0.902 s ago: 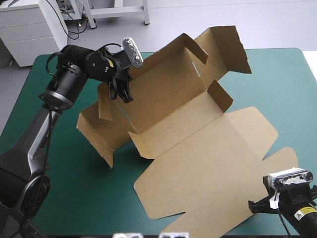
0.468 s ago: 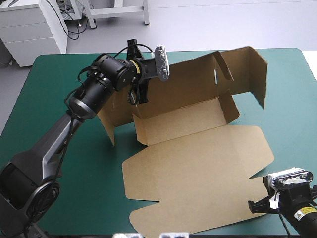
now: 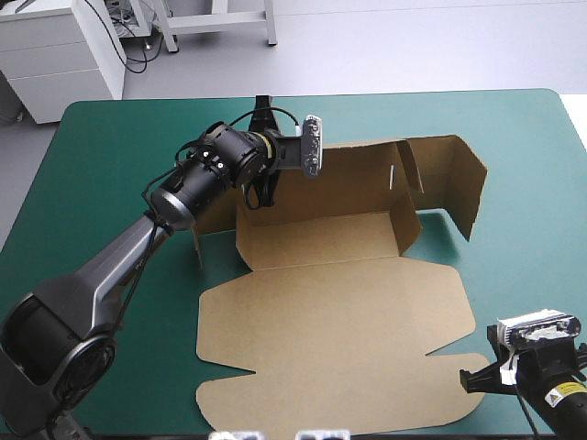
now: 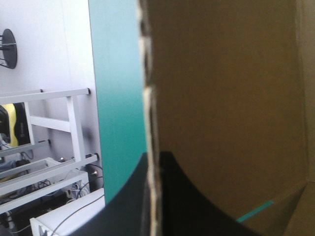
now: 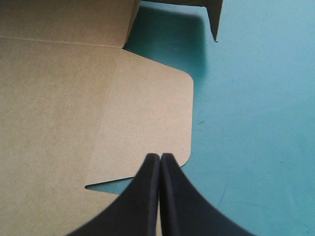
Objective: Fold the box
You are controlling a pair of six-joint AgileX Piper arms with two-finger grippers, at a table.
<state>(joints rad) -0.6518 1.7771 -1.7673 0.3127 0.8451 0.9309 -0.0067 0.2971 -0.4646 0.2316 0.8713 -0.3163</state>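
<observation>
Box [image 3: 316,240] board is pinched between the black fingers of my left end effector [image 4: 152,164], which are all but closed on the top edge of the back wall [image 3: 353,183] near its left end (in my left wrist view the raw corrugated edge runs straight up between them, one finger on each face). That wall stands upright. From its foot the floor panel lies flat toward me, and at the right end the side wall [image 3: 408,218] is raised too, with an outer flap [image 3: 461,179] standing beyond it at an angle. The lid panel [image 3: 339,330] lies flat in front of the floor, joined along a crease. My right end effector [image 5: 160,158] is closed on nothing, its two fingers meeting in a single point over the lid's near right corner, just beside the notch cut into that edge; whether the tips touch the board I cannot tell. The whole sheet sits about the middle of the bench [image 3: 110,156], on its teal-green cover, with the back wall toward the far edge and the lid reaching close to the near one.
</observation>
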